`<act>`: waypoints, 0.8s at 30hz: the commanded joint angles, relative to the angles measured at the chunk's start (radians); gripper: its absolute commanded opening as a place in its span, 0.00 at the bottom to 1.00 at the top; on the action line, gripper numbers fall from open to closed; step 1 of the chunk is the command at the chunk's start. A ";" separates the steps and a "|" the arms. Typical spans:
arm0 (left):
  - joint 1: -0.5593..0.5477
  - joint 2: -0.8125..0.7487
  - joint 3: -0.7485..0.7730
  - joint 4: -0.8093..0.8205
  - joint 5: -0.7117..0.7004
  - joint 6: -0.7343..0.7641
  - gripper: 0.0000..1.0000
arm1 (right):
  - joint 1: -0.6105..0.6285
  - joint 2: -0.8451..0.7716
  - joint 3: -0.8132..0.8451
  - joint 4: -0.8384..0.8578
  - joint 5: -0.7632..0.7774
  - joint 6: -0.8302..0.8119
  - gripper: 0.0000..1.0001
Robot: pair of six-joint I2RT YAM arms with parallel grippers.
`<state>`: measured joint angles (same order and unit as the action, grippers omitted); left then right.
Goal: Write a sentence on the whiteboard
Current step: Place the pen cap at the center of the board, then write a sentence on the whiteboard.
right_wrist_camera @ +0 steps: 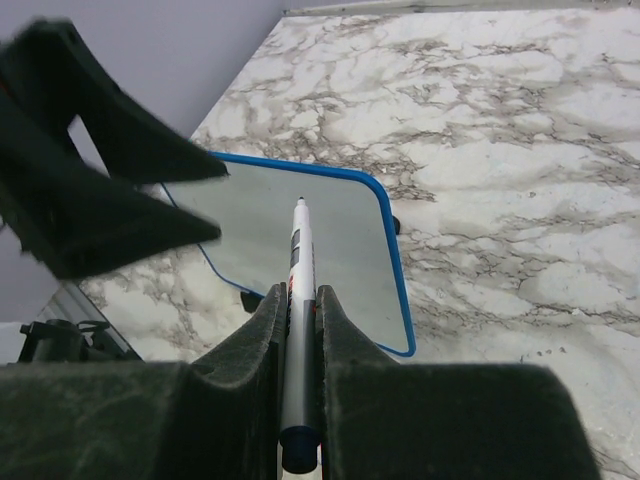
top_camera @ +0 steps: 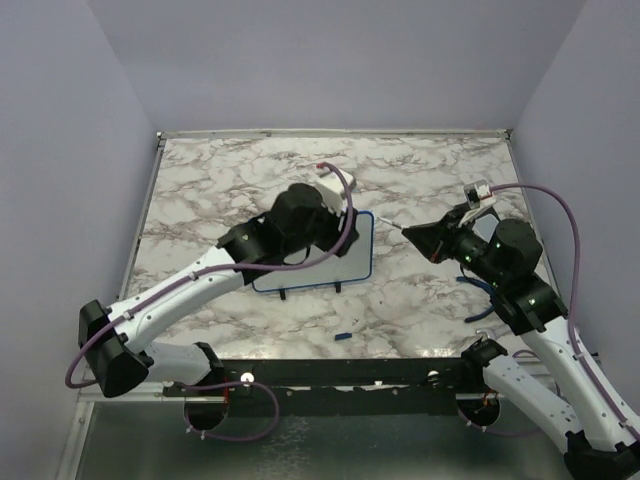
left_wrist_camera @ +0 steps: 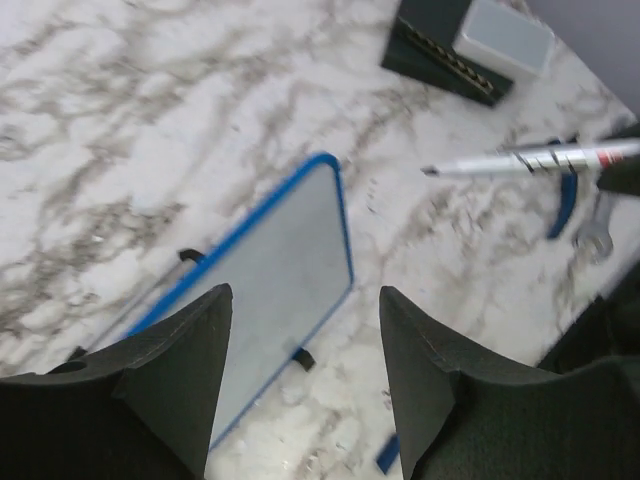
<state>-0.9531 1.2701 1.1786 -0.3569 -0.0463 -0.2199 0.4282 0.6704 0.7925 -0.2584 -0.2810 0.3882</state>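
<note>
At the bottom of the right wrist view, the right gripper (right_wrist_camera: pixel 298 300) is clamped on 1 marker (right_wrist_camera: pixel 299 235). Its tip points toward the whiteboard (right_wrist_camera: pixel 340 225), which sits on the marble table (right_wrist_camera: pixel 520 130) mid-frame. The left wrist view shows the tip off to the right, clear of the board. Just beyond, the left gripper (left_wrist_camera: pixel 305 292) hangs over the board, its 2 jaws apart and empty. No writing shows, so this looks like the approach before the first stroke. Next, the tip likely needs lowering gently onto the white face so the board does not slide
</note>
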 commanded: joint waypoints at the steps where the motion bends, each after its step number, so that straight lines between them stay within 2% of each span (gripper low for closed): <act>1: 0.143 -0.007 0.149 -0.142 0.015 0.073 0.62 | 0.001 -0.038 -0.032 0.094 0.042 0.038 0.00; 4: 0.244 -0.007 0.187 -0.155 0.025 0.093 0.64 | 0.001 -0.043 -0.035 0.112 0.048 0.034 0.00; 8: 0.441 -0.018 0.185 -0.145 0.086 0.088 0.64 | 0.004 -0.020 -0.047 0.150 0.016 0.042 0.00; 13: 0.678 -0.100 0.044 -0.048 0.150 -0.015 0.70 | 0.070 -0.001 -0.078 0.245 0.047 0.064 0.00; 16: 0.770 -0.156 -0.060 0.000 0.179 -0.058 0.71 | 0.177 0.041 -0.078 0.290 0.127 0.047 0.00; 20: 0.880 -0.227 -0.195 0.067 0.175 -0.105 0.71 | 0.411 0.124 -0.074 0.383 0.318 -0.012 0.00; 24: 0.927 -0.286 -0.297 0.099 0.112 -0.133 0.71 | 0.629 0.254 -0.053 0.508 0.503 -0.073 0.00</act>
<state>-0.0628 1.0424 0.9646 -0.3359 0.0898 -0.2955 0.9047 0.8314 0.7227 0.0868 -0.0097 0.3916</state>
